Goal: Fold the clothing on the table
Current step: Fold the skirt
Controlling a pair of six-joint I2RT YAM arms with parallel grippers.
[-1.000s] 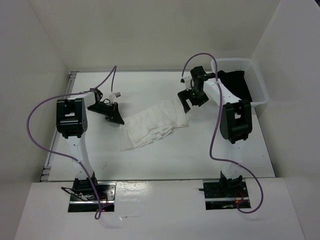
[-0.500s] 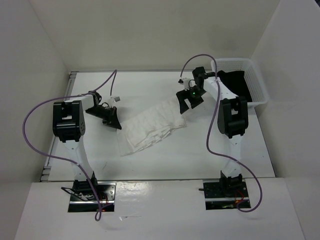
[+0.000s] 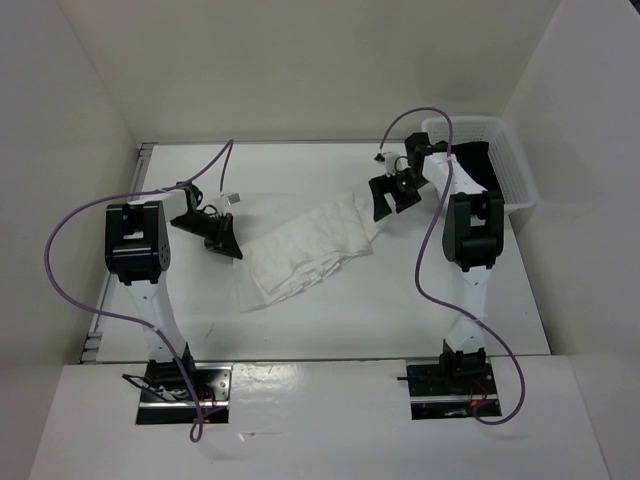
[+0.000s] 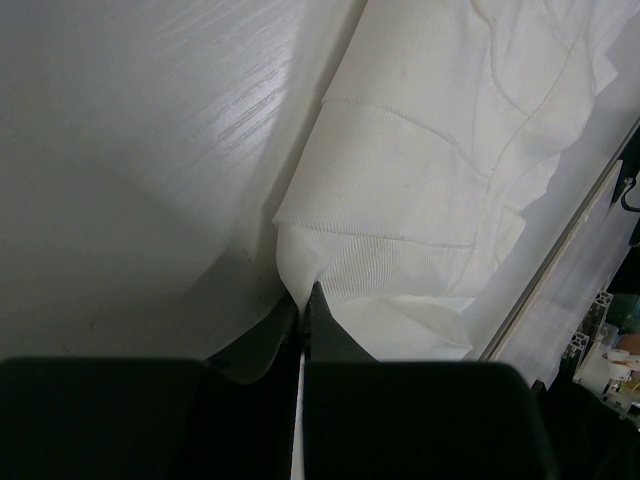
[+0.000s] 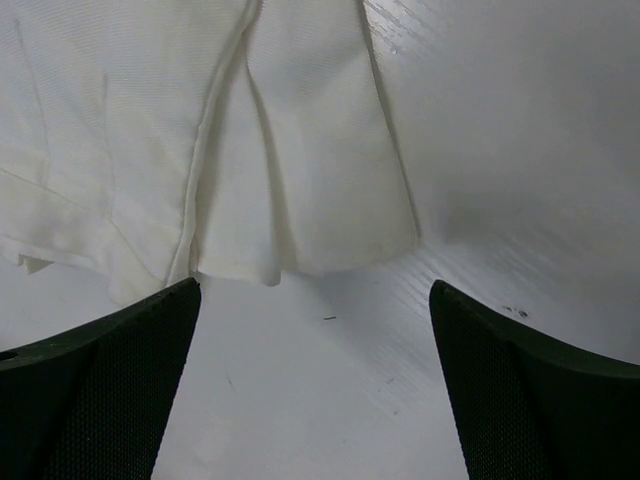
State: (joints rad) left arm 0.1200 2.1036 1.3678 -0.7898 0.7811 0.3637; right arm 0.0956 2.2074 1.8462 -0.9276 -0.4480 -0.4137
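Note:
The white pleated clothing (image 3: 310, 248) lies spread slantwise on the table (image 3: 330, 325), from lower left to upper right. My left gripper (image 3: 229, 243) is at its left edge, shut on a pinched fold of the clothing (image 4: 420, 180); in the left wrist view the black jaws meet at the left gripper (image 4: 303, 300) with cloth between them. My right gripper (image 3: 386, 203) hangs open just right of the clothing's upper right corner. In the right wrist view its fingers (image 5: 100, 385) stand wide apart over bare table, just short of the clothing's hem (image 5: 300, 200), touching nothing.
A white mesh basket (image 3: 512, 175) stands at the back right and holds a black garment (image 3: 472, 165). White walls enclose the table. Purple cables loop over both arms.
My right gripper has drawn back to the right, off the clothing's corner and toward the basket, still open. The left gripper shifted slightly left with its edge of the clothing.

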